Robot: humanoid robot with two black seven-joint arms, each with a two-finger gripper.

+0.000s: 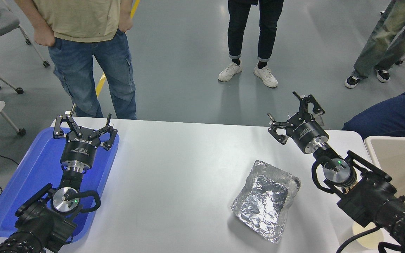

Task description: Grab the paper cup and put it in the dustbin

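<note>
A round cream shape [365,234] at the table's front right corner looks like the paper cup seen from above. My right forearm hides a small part of it. The beige dustbin [399,158] stands at the right edge, only partly in view. My right gripper [290,113] is open and empty. It is held above the table's far right edge, left of the dustbin and far beyond the cup. My left gripper [84,123] is open and empty, parked over the blue tray [30,175] at the left.
A crinkled foil tray [264,200] lies on the white table [174,168], front left of the right gripper. Several people stand beyond the far edge. A person in dark blue [392,116] sits close behind the dustbin.
</note>
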